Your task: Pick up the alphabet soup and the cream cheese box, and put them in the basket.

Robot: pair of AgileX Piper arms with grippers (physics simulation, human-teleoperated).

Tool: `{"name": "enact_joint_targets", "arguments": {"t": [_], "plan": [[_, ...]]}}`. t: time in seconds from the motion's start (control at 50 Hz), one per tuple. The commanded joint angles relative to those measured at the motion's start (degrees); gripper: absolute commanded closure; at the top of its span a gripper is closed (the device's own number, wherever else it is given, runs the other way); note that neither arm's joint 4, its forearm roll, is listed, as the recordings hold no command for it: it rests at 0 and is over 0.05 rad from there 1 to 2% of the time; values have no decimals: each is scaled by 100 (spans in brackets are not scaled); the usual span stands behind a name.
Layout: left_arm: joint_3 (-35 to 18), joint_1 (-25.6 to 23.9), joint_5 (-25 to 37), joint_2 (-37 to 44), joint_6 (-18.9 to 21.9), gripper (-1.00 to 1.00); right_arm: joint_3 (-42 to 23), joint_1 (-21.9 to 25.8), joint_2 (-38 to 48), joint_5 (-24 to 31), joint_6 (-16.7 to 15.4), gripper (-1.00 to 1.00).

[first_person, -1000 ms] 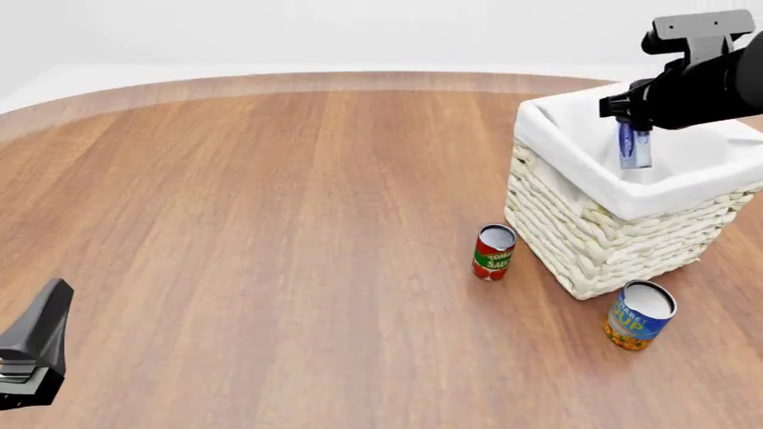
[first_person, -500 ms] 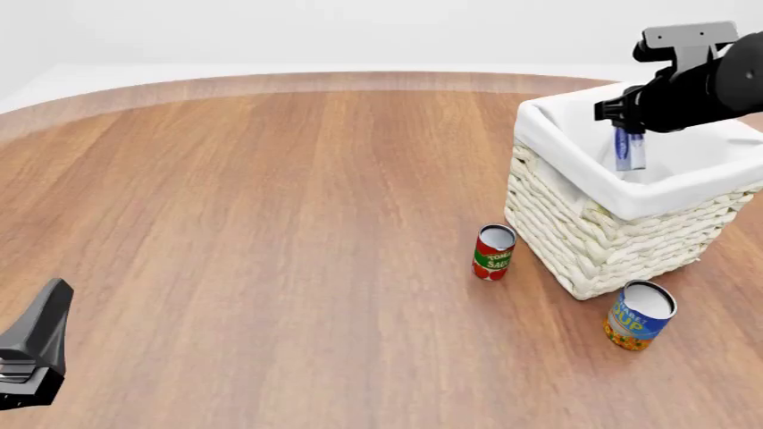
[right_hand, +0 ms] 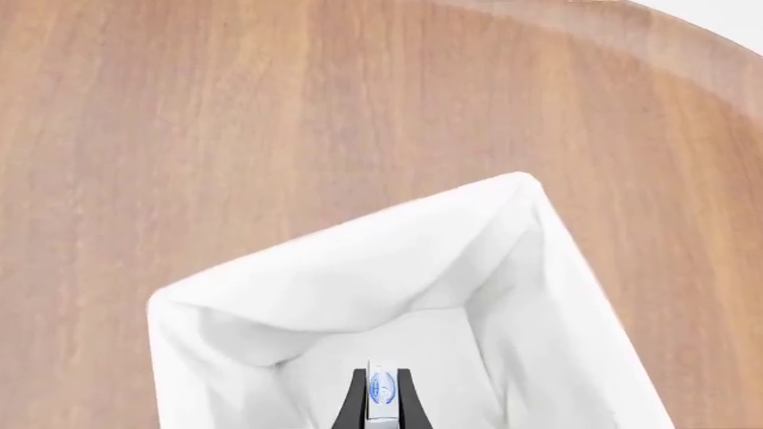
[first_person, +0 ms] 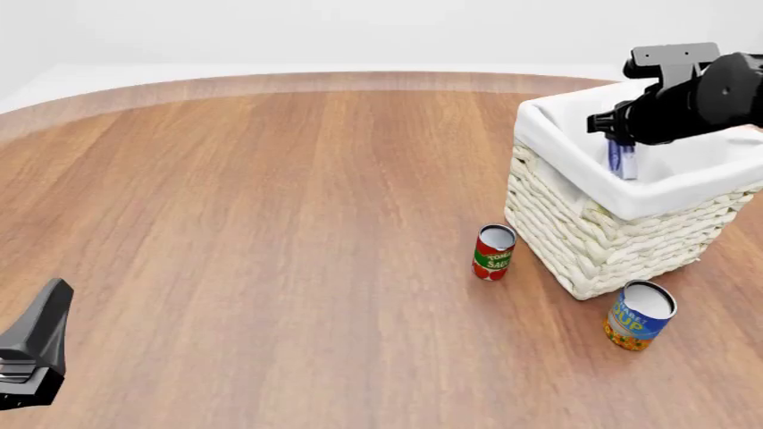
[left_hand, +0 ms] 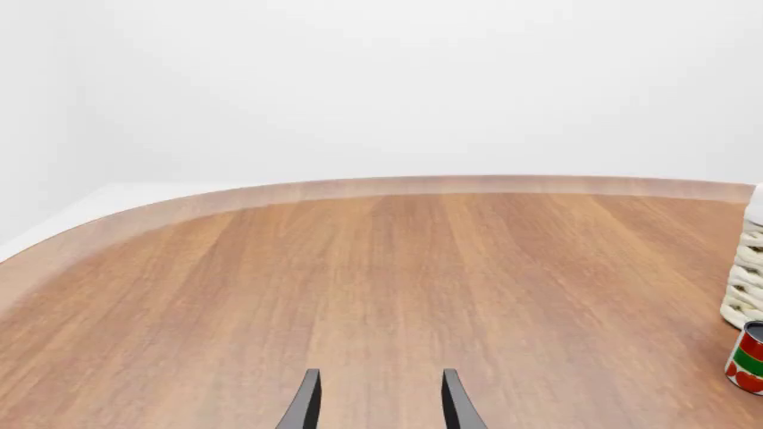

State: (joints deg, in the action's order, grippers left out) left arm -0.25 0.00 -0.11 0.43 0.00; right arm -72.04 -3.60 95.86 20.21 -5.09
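Table (first_person: pixel 263 206): smooth wood with a soft sheen. Basket (first_person: pixel 596 246): rough woven wicker, matt white cloth lining. Soup (first_person: pixel 639 315): glossy printed label, plain metal-like top. Gripper (first_person: pixel 623 147): matt black.

1 small red and green can (first_person: pixel 494 252) upright on the wooden desk (first_person: pixel 263 223), well below and left of the right jaws, far right of the left jaws. White wall (left_hand: pixel 381 80) behind the desk.

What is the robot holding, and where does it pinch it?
The right gripper pinches the cream cheese box by its top end, so it hangs edge-down over the basket. The left gripper is open and holds nothing.
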Motion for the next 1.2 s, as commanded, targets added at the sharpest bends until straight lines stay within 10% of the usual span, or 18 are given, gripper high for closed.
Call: {"name": "enact_joint_targets", "arguments": {"t": [0.02, 0.16, 0.18, 1.2], "plan": [[0, 0, 0, 0, 0, -100, 91, -2, 94, -173, 90, 100], [0, 0, 0, 0, 0, -100, 28, -3, 159, -146, 64, 100], [0, 0, 0, 0, 0, -100, 66, 23, 138, -148, 89, -100], [0, 0, 0, 0, 0, -100, 643, 430, -1895, 687, 7, -100]]}}
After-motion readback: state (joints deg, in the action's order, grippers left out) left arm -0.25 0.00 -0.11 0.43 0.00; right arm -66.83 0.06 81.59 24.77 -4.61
